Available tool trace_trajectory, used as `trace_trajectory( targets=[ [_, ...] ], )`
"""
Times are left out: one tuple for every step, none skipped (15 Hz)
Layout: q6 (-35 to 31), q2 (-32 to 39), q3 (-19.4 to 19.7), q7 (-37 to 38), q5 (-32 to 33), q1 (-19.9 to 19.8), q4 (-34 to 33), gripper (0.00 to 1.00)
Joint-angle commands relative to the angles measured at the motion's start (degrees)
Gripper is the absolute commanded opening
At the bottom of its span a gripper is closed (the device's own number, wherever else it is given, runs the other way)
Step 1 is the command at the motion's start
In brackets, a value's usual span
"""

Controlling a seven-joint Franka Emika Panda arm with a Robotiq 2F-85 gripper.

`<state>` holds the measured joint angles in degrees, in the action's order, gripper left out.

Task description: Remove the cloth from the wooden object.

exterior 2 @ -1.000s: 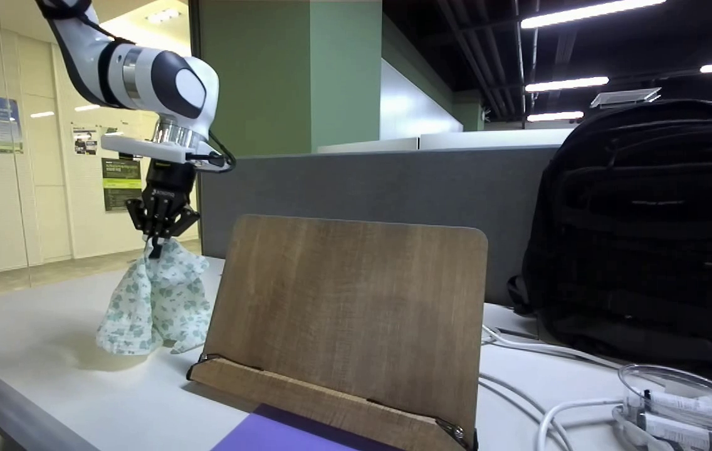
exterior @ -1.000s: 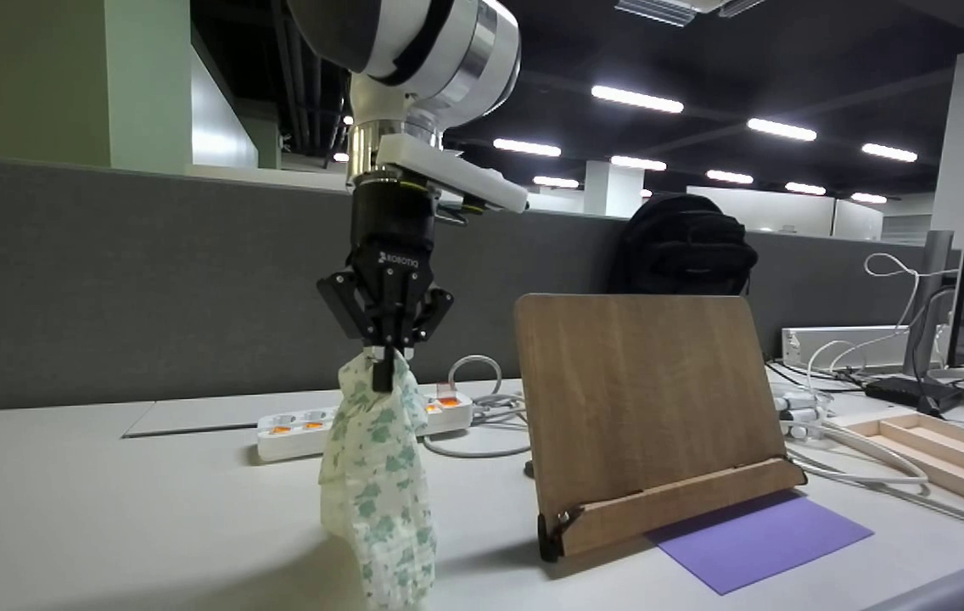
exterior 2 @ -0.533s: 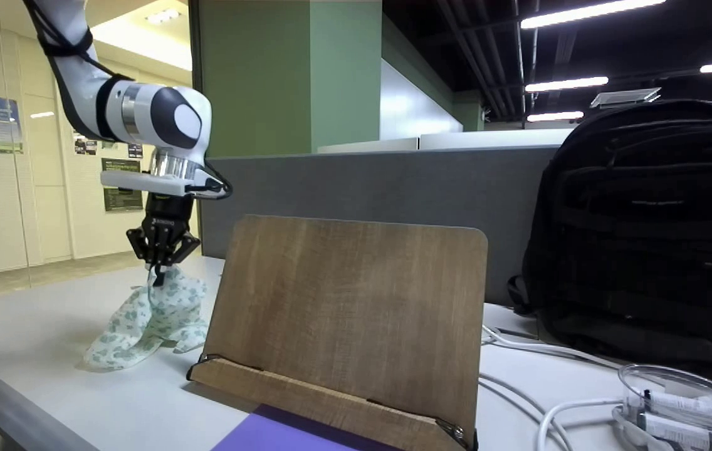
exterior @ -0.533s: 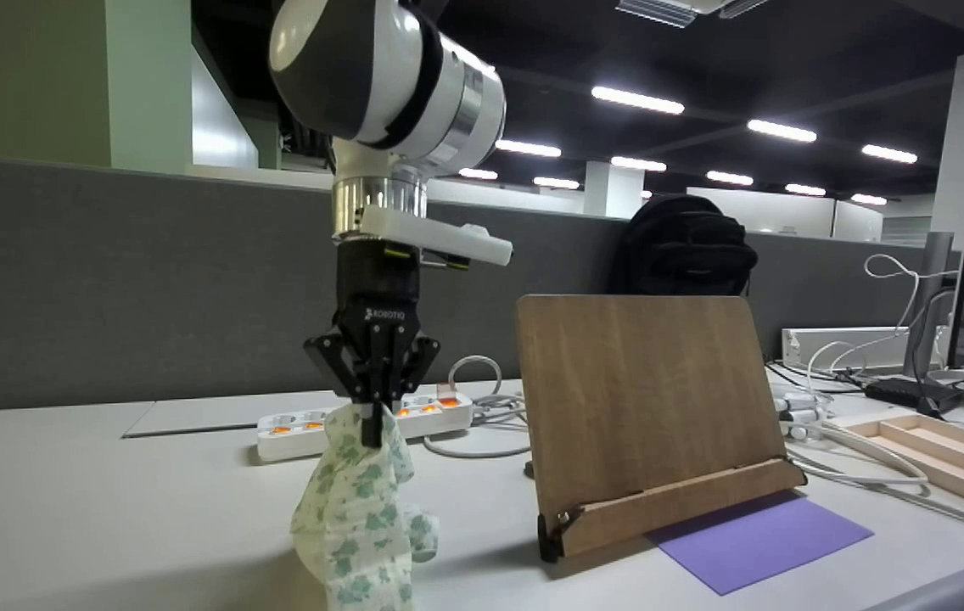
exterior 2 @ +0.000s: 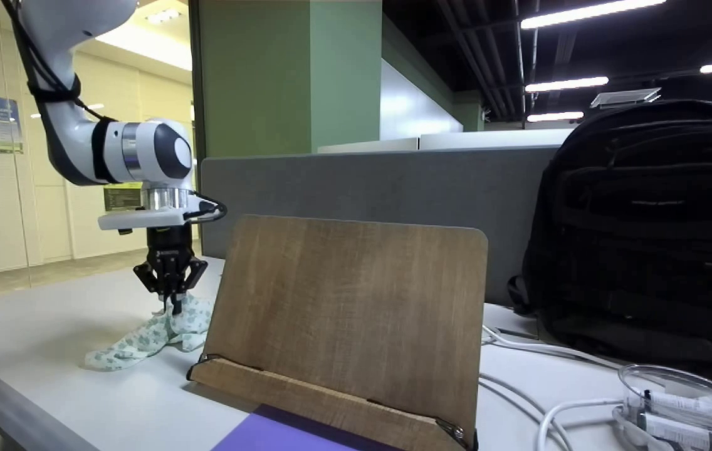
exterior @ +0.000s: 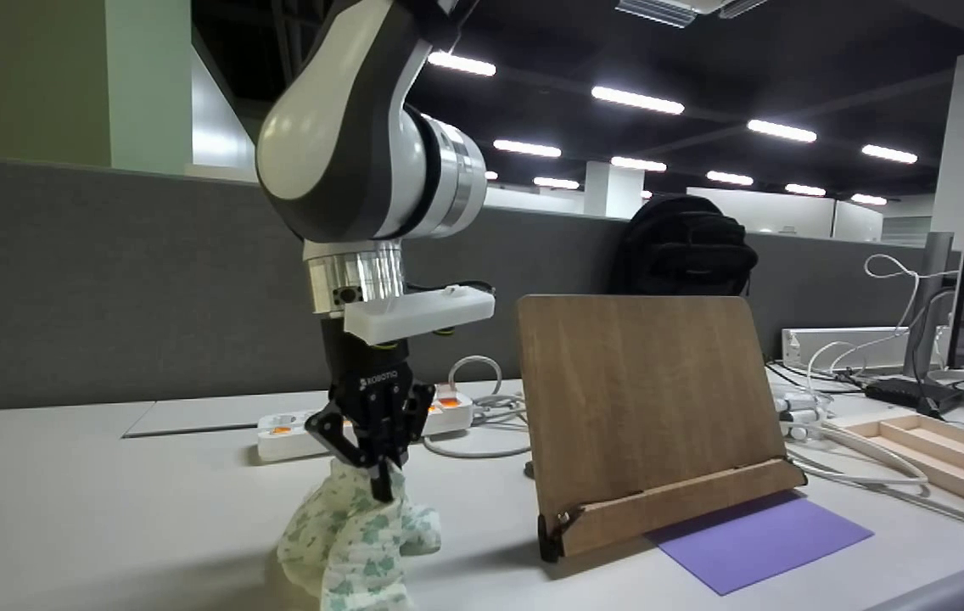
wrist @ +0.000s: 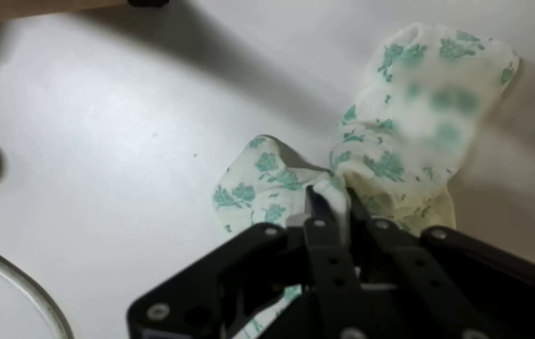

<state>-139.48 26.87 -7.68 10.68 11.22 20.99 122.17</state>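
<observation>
A pale cloth with green flower prints (exterior: 367, 552) is bunched on the white table, apart from the wooden stand. It also shows in an exterior view (exterior 2: 133, 347) and in the wrist view (wrist: 267, 188). My gripper (exterior: 382, 484) points down and is shut on a pinched fold of the cloth; the fold shows between the fingertips in the wrist view (wrist: 329, 200). The lower cloth rests on the table in loose folds. The wooden stand (exterior: 652, 390) leans upright beside it, bare of cloth, and also shows in an exterior view (exterior 2: 356, 313). Its edge shows in the wrist view (wrist: 36, 7).
A purple sheet (exterior: 762, 543) lies under the stand's front. A white power strip (exterior: 287, 440) with cables lies behind the gripper. A black backpack (exterior 2: 650, 238), a clear container with small bottles (exterior 2: 685, 407) and a wooden tray (exterior: 940, 467) stand beyond the stand. A grey partition (exterior: 151, 288) runs behind.
My gripper has moved down toward the table with the cloth still held. The hanging cloth has sagged and folded onto the table. The stand has not moved.
</observation>
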Motion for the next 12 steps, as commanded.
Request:
trace_trajectory(
  targets=[
    [4.5, 0.6, -1.2, -0.2, -2.7, -1.0, -2.5, 0.44],
    [5.3, 0.2, -1.4, -0.7, -3.6, -1.3, -2.8, 0.5],
    [6.1, -0.8, -1.0, -0.1, -3.4, -1.1, -2.9, 0.58],
    [6.9, -1.4, -0.9, -0.1, -3.3, -1.1, -3.3, 0.64],
    [7.6, -2.2, -0.8, 0.1, -3.2, -1.1, -3.7, 0.7],
    [8.4, -3.5, -0.4, 0.7, -2.3, -0.8, -4.1, 0.77],
    [9.2, -4.7, -0.2, 1.2, -1.7, -0.6, -4.4, 0.84],
    [10.0, -5.8, -0.1, 1.6, -1.1, -0.6, -4.7, 0.92],
    [10.9, -7.1, 0.0, 1.7, -0.3, -0.5, -4.9, 0.98],
    [11.5, -8.2, -0.3, 1.3, -0.1, -0.7, -4.8, 1.0],
    [12.3, -9.0, -0.6, 0.8, -0.1, -1.0, -4.8, 1.0],
    [13.0, -9.8, -0.9, -0.1, -0.3, -1.4, -4.6, 1.0]
  ],
)
